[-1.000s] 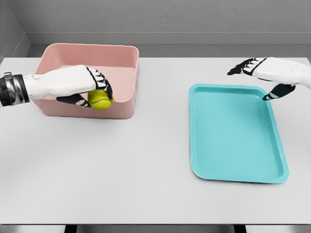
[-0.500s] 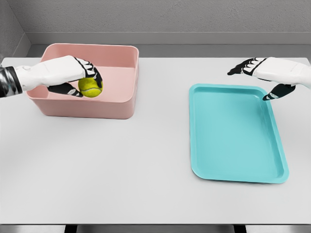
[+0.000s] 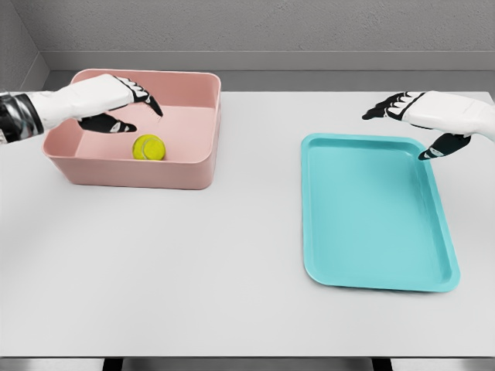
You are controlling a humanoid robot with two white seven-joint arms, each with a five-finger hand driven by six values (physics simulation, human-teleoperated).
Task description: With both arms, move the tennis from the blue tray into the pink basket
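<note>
Partly rim-hidden tennis ball (image 3: 148,147), pink basket (image 3: 186,171)

Left hand (image 3: 116,104) and right hand (image 3: 421,116) hover, fingers spread.

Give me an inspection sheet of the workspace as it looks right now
Surface: white table, bare between the containers.
Job's things: tennis ball lies inside the pink basket; blue tray holds nothing.
Clutter: nothing seen.
Grippers: left hand open above the basket, apart from the ball; right hand open over the tray's far right corner.
Cables: nothing seen.
Surroundings: grey wall behind the table.
</note>
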